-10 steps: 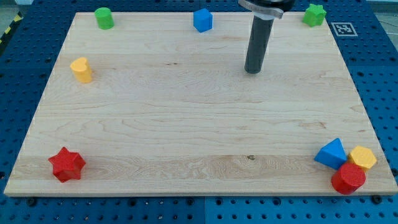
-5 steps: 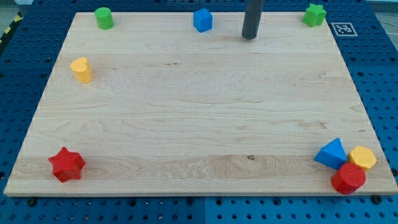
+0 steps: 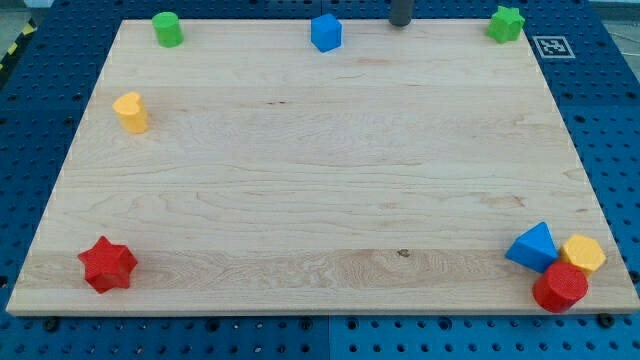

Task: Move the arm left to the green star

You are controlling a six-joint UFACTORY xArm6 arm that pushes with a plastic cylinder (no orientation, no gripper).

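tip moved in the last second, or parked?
Yes. My tip went toward the view's top: it was well below the blue cube's level, now it sits at the board's top edge, between the blue cube and the green star.

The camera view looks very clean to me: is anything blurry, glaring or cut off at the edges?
In the camera view the light is soft and even, with faint shadows beside blocks like the red star; no glare on the wooden board; everything looks sharp. The rod is cut off by the view's top, only my tip showing, between the blue block and the green star.
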